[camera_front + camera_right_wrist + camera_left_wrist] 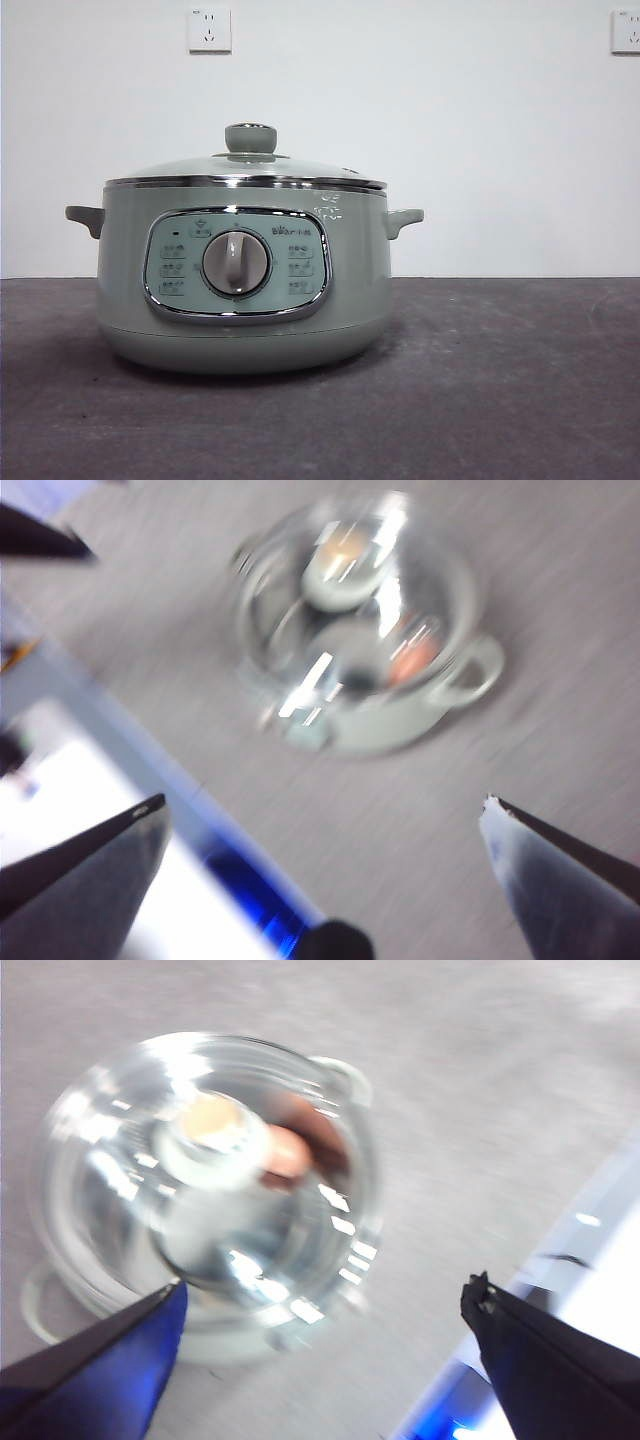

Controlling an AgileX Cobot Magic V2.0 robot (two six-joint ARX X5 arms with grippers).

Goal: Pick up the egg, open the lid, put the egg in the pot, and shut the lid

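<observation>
Front view — pot (240, 290) upright, dial facing camera; lid (245, 168) on; egg (288, 1152) inside

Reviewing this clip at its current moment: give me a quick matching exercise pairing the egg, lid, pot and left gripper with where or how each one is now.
1. egg
2. lid
3. pot
4. left gripper

A. stands on the grey table
B. open, above the pot, holding nothing
C. seated on the pot's rim
D. inside the pot, seen through the glass

Pairs: 1-D, 2-C, 3-A, 4-B
</observation>
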